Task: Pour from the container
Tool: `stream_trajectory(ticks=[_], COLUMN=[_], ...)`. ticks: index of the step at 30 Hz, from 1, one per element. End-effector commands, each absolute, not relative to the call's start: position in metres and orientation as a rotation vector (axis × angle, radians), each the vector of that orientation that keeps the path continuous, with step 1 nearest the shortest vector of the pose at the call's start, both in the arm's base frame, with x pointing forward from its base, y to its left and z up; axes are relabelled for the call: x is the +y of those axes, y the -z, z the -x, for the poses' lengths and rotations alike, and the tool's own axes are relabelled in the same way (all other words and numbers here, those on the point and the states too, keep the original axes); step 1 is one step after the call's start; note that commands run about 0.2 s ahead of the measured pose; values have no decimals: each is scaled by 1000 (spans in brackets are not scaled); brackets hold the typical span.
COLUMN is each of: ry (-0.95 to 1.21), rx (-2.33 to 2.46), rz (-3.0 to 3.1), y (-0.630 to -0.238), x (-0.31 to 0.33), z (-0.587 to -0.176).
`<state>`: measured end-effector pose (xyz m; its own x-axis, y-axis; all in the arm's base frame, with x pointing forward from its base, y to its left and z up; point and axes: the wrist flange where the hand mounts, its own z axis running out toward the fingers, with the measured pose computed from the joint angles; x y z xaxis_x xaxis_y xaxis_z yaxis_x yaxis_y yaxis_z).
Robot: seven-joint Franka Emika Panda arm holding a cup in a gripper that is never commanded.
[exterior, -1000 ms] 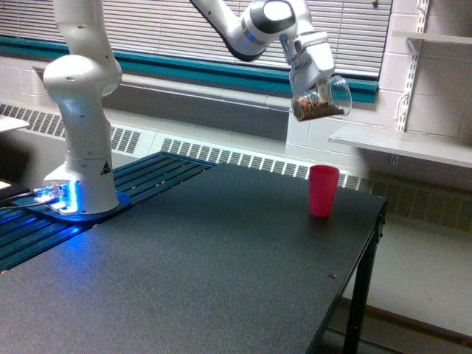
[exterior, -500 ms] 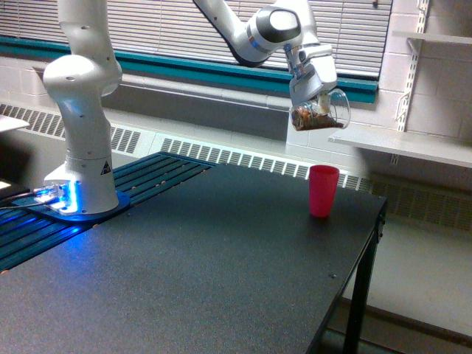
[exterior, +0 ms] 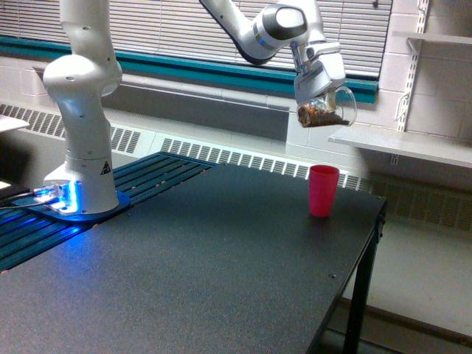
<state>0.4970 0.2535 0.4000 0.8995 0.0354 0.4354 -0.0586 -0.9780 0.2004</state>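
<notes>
Fingers clenched on clear container, tipped sideways with brown contents inside, held high above pink cup standing on counter.

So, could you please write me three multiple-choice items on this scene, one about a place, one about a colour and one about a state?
1. Where is the opaque pink plastic cup?
A. standing on the dark table
B. on the white wall shelf
C. held in the gripper

2. What colour are the contents of the clear, wide-mouthed plastic container?
A. green
B. brownish
C. white

3. How is the clear container held?
A. upright on the table
C. lying on the floor
B. tipped on its side, up in the air, in the gripper

Answers: 1 A, the cup stands on the tabletop near the far edge. 2 B, a brown mass lies along the container's lower side. 3 B, the gripper grasps it high above the table, its mouth turned toward the exterior view's right.
</notes>
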Motion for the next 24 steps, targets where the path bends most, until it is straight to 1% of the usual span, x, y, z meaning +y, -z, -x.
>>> stream_trajectory(ticks=[1,7,18,24], ry=[-690,-708,-679,-701], rx=[68,116,182,254], rz=[-2860,-2852,-2835,-2809], y=[-419,-427,-422,-428], x=[253,253,250,265], z=[-503,-503,-497,-494])
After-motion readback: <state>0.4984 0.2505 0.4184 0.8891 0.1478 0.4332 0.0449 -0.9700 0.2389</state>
